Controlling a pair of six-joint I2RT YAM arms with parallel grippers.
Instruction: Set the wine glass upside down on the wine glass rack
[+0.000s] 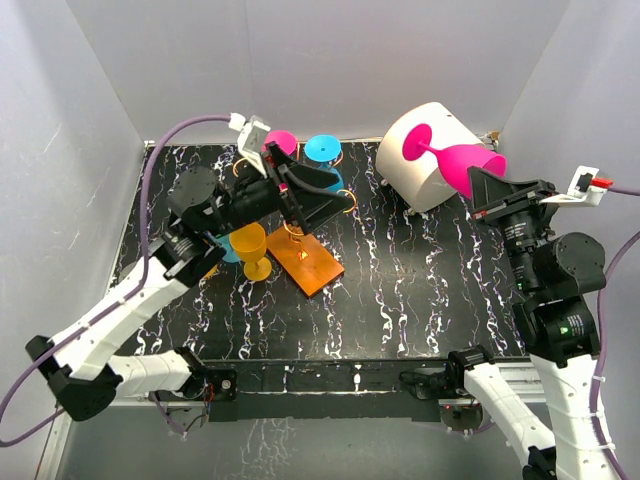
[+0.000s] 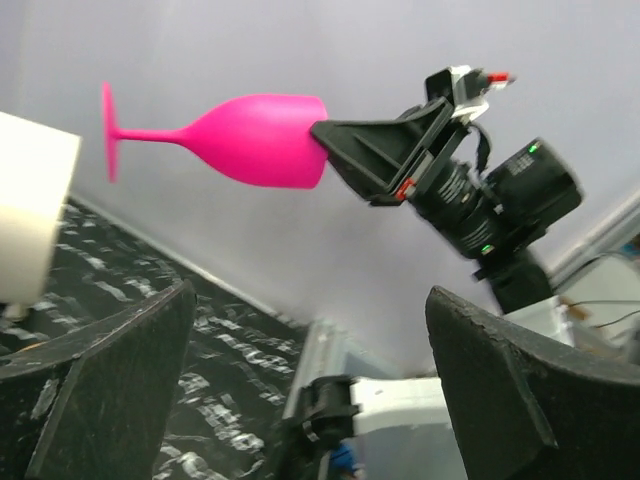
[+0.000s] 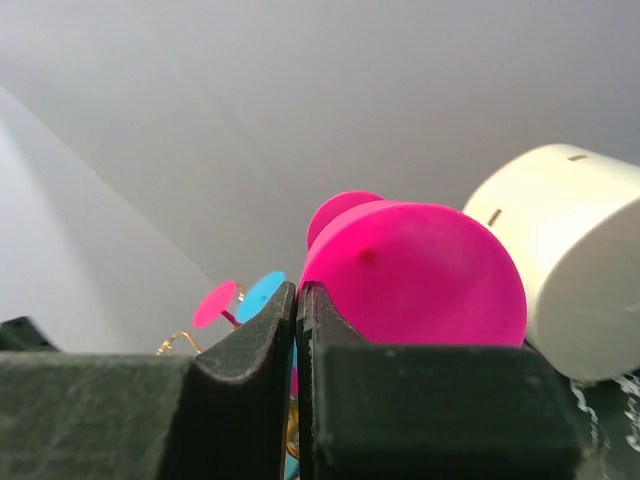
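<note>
My right gripper is shut on the rim of a pink wine glass, which lies on its side in the air with its foot toward the white cylinder. From the left wrist view the wine glass hangs level above the table, rim pinched by the right gripper. The wine glass rack, gold wire on an orange base, stands at centre left. My left gripper hovers over it, open and empty. In the right wrist view the glass shows mid-frame just above the shut fingers.
A white cylinder lies at the back right. A pink glass and a blue glass hang foot-up on the rack. A yellow glass stands upright on the marbled black table beside the rack. White walls enclose the table.
</note>
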